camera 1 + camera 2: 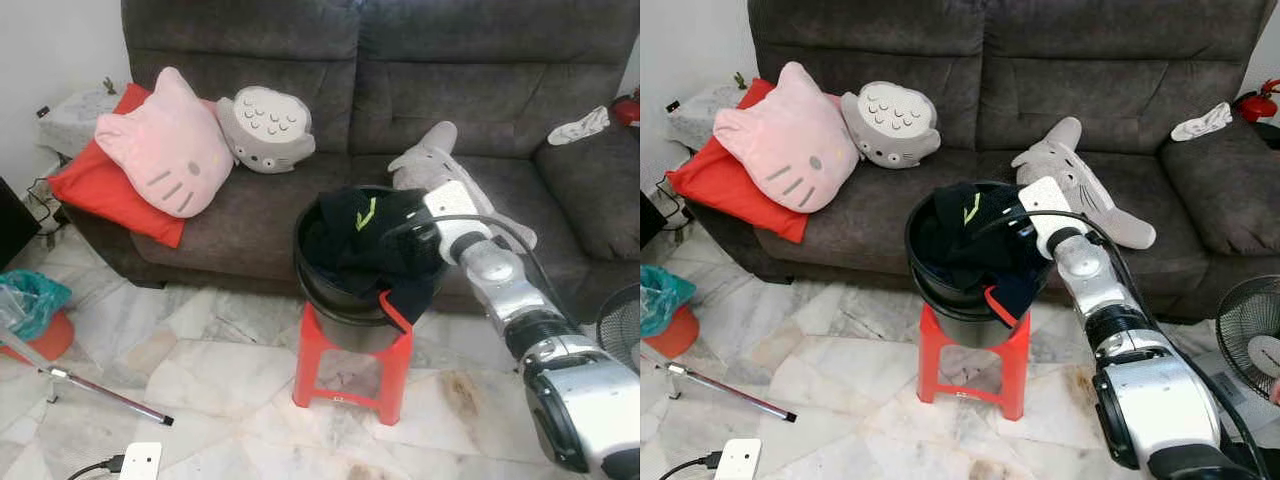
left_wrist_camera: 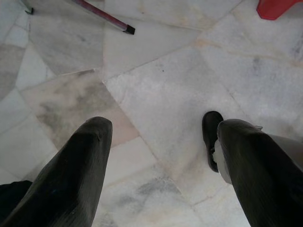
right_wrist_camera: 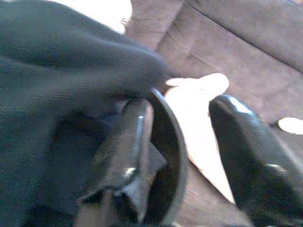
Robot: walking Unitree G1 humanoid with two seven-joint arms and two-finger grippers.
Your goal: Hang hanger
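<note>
One grey sofa (image 1: 500, 90), marble floor (image 1: 200, 360), red stool (image 1: 350, 375), right hand (image 3: 184, 142) spread astride bucket (image 1: 335, 310) rim, left hand (image 2: 161, 161) wide.

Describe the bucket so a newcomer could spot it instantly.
Start at the dark grey sofa; on the marble floor right in front of it stands a small red stool. The black bucket sits on that stool, stuffed with dark clothes, with the right gripper at its rim. It is the one round black container.

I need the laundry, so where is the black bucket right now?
In the left eye view the black bucket, full of dark clothes, sits on a red stool before the grey sofa, with the right hand at its rim.
</note>
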